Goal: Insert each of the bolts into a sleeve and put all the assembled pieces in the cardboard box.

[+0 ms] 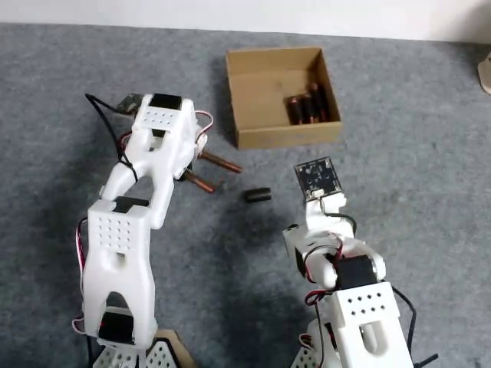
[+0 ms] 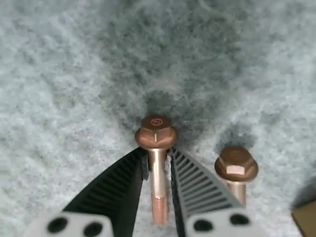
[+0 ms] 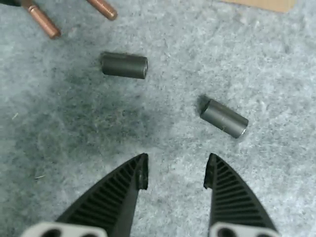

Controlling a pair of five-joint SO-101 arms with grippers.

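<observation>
Robotics test setup, lab or maker-space sort. Bench (image 1: 430, 230) covered in grey felt-like carpet, plain white wall (image 1: 307, 14) behind. Left arm (image 1: 121, 238) and right arm (image 1: 360, 305) are white printed plastic with bare wiring (image 1: 100, 109) and an exposed circuit board (image 1: 318, 178). Small hardware on hand: copper-coloured bolt (image 2: 157, 138), dark sleeve (image 1: 258, 195), small cardboard box (image 1: 288, 136).

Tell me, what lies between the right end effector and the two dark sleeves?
Just bare carpet, by the right wrist view, separates the open end effector from both sleeves.
</observation>
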